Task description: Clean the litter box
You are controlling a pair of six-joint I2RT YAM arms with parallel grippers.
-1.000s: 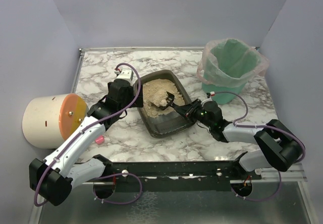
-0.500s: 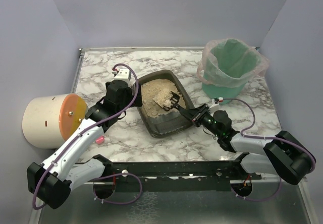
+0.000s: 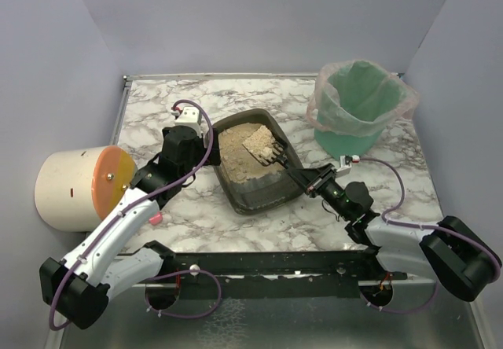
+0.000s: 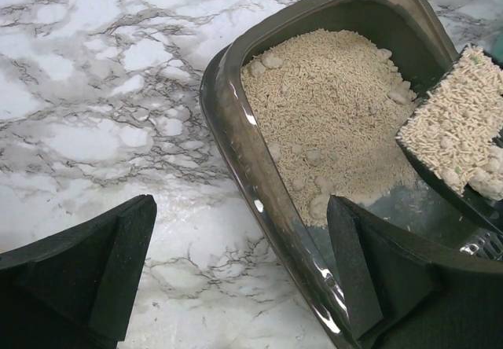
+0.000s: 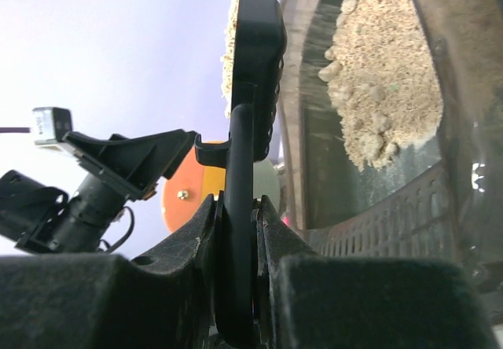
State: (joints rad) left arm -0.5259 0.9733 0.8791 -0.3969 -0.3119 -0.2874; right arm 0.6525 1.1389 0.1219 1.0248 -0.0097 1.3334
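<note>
Astride the litter box (image 4: 236, 121) wall hangs the wide-spread left hand (image 4: 240, 207).

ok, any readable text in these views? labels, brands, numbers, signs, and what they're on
No text can be read in any view.
litter box: no label or moulded mark shows.
scoop: plain black, no brand visible.
green bucket: no print on it or on its clear bag.
cream drum: a few small dark marks, too small to tell whether they are writing.
</note>
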